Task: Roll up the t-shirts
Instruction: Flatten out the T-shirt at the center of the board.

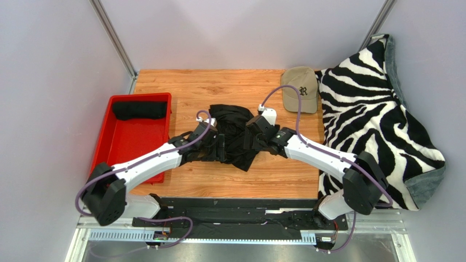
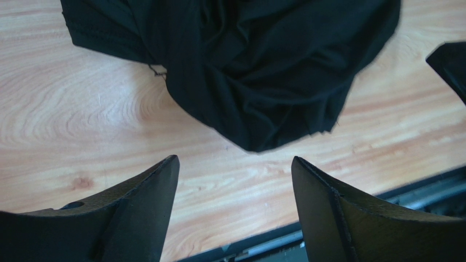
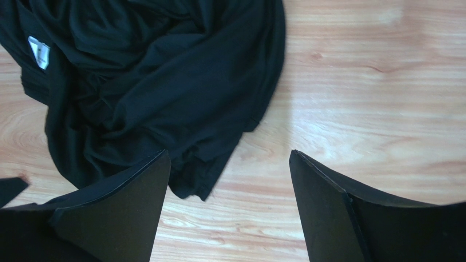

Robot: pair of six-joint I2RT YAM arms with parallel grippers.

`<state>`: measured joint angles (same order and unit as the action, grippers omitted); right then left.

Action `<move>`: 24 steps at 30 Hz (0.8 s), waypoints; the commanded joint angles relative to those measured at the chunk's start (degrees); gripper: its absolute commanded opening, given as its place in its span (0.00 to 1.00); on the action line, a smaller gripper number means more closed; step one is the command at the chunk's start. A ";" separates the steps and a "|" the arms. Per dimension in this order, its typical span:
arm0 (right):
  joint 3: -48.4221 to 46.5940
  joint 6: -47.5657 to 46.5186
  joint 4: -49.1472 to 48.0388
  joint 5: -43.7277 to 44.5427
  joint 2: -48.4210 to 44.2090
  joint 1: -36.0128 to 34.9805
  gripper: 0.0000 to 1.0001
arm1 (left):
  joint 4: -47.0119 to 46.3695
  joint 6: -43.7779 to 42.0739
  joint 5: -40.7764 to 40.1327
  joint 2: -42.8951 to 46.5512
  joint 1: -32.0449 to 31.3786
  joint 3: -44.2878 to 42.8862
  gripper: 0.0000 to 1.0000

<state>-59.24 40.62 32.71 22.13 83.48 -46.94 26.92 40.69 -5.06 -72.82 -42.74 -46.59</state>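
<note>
A crumpled black t-shirt point(image 1: 236, 137) lies in a heap at the middle of the wooden table. My left gripper point(image 1: 216, 145) hovers at its left side and my right gripper point(image 1: 256, 130) at its right side. In the left wrist view the t-shirt point(image 2: 262, 71) lies beyond the open left gripper point(image 2: 235, 169), with only bare wood between the fingers. In the right wrist view the right gripper point(image 3: 229, 161) is open; the t-shirt point(image 3: 153, 82), showing a white label point(image 3: 38, 52), runs under the left finger. A second black t-shirt point(image 1: 139, 110), rolled, lies in the red tray.
The red tray point(image 1: 123, 147) stands at the table's left. A tan cap point(image 1: 301, 90) lies at the back right beside a zebra-striped blanket point(image 1: 372, 109) draped over the right side. A black rail point(image 1: 240, 204) runs along the near edge.
</note>
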 commanded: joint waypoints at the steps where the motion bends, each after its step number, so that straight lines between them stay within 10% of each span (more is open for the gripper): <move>1: -4.48 -1.07 -5.28 -0.42 4.48 0.18 0.84 | -5.64 2.55 -4.69 -6.87 0.46 -4.30 0.78; 8: -5.62 -0.72 -8.97 -3.92 12.39 3.25 0.83 | -7.14 2.64 -5.67 -15.42 2.92 -7.64 0.54; 13: -6.76 -0.01 -12.58 -10.26 17.06 8.70 0.68 | -3.89 1.07 -7.50 -16.84 4.42 -10.45 0.00; 18: -6.85 -0.63 -10.74 -8.24 12.42 11.34 0.02 | 1.10 -2.62 -10.31 -10.95 6.88 -13.96 0.00; 24: -14.75 -3.79 -3.01 -5.88 8.63 12.92 0.00 | 7.78 -7.89 -14.10 -3.04 9.43 -21.87 0.00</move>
<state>-66.85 40.14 25.30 12.27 97.34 -35.38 28.60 38.44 -13.61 -82.46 -35.48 -61.84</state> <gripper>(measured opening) 0.011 0.008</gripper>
